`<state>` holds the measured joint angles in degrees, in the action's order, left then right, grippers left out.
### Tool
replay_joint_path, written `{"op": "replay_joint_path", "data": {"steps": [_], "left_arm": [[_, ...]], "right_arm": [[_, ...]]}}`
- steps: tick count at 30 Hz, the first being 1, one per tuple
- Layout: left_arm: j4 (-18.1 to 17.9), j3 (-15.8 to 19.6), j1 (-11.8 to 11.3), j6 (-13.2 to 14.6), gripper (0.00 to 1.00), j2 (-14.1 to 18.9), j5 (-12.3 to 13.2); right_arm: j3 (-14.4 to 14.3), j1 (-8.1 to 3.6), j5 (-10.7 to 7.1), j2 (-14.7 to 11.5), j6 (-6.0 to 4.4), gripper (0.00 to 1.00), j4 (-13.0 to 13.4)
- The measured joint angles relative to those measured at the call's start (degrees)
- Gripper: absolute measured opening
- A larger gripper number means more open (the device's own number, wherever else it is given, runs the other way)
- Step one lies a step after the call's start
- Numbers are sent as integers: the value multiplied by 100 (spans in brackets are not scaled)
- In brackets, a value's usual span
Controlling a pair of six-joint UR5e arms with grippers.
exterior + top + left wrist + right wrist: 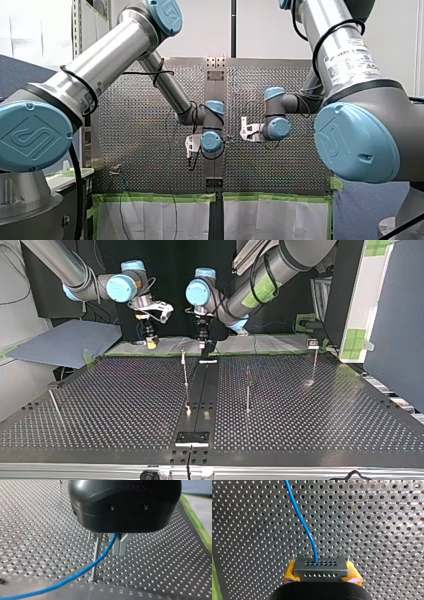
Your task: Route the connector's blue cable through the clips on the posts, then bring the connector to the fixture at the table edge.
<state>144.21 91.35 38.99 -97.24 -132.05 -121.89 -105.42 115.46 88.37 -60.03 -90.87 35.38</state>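
The right claw (322, 574) is clamped on the connector (321, 568), a grey block with two rows of small holes. One of the yellow pads (290, 573) presses against each end of the block. The blue cable (298, 512) leaves the connector's upper row of holes. It runs away ahead of the claw in a shallow bend, above the perforated tabletop (382, 520).

The left claw (120, 553) has its metal fingers (117, 547) drawn together with only a seam between them, closed on the cable. From there the cable slants down and away toward the claw's 8 o'clock, hanging free over the tabletop. A thin upright post (95, 555) stands just beside the fingers, and the cable crosses in front of it. Whether they touch cannot be told.

In the top view both claws hang over the tabletop's far edge. Seen from the tabletop's middle, the right claw is at 11 o'clock and the left at 12 o'clock, near each other but apart. The connector sits between the yellow pads there, off the surface.

One more post (247, 392) stands near the middle toward 2 o'clock. Another post (315, 365) stands farther out at 2 o'clock. A leaning post (54, 405) is at 9 o'clock.
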Motion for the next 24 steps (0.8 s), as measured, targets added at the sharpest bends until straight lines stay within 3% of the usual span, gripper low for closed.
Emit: {"op": "replay_joint_path", "data": {"steps": [10,18,24], "left_arm": [[84,-144,-7,-5,0,-16,15],[158,-205,-5,-14,0,-39,98],[275,-345,19,-50,0,-231,126]], "right_arm": [[6,-190,-270,12,-19,0,74],[9,-312,-387,19,-111,0,143],[9,-409,-479,20,-163,0,201]]}}
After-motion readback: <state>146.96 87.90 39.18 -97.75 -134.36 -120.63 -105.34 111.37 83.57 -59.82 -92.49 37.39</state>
